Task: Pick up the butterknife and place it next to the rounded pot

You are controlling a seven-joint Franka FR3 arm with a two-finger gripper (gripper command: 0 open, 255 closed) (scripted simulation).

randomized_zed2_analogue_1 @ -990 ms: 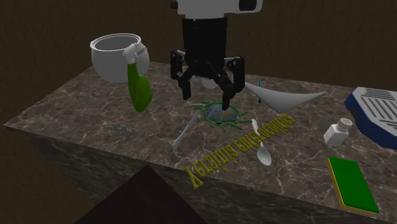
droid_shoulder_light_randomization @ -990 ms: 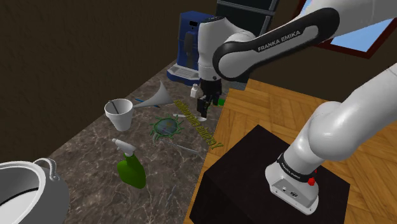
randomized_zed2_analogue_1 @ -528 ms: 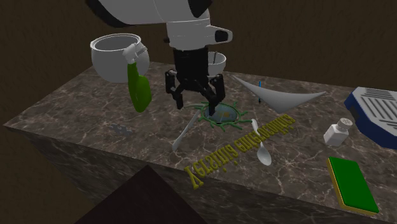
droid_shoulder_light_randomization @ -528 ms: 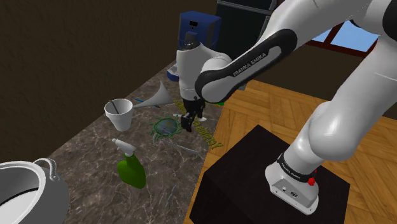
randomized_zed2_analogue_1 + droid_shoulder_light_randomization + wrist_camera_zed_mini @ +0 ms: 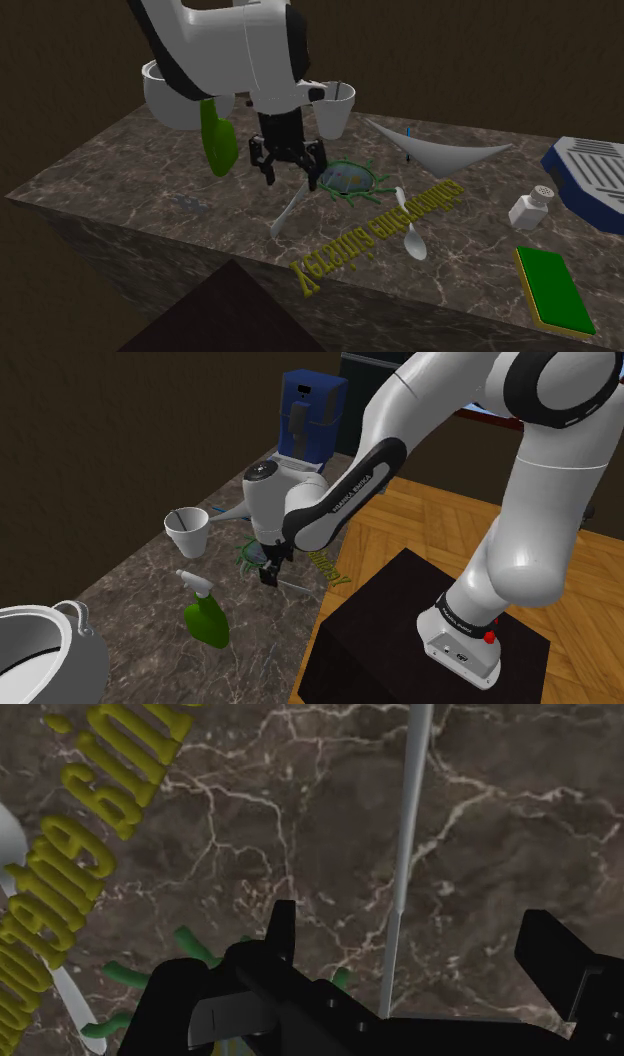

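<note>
Hovering wide open over the butterknife [image 5: 405, 834] lying flat on the surface [image 5: 120, 170] at eight o'clock from the green spiky thing [image 5: 345, 178], the end effector [image 5: 291, 175] risked sliding off that thin blade.

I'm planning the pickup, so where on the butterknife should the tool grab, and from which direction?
Probably grip the butterknife around mid-length, coming straight down from above. It lies flat on the counter, long and thin, so the open tool should close across its narrow width.
</note>
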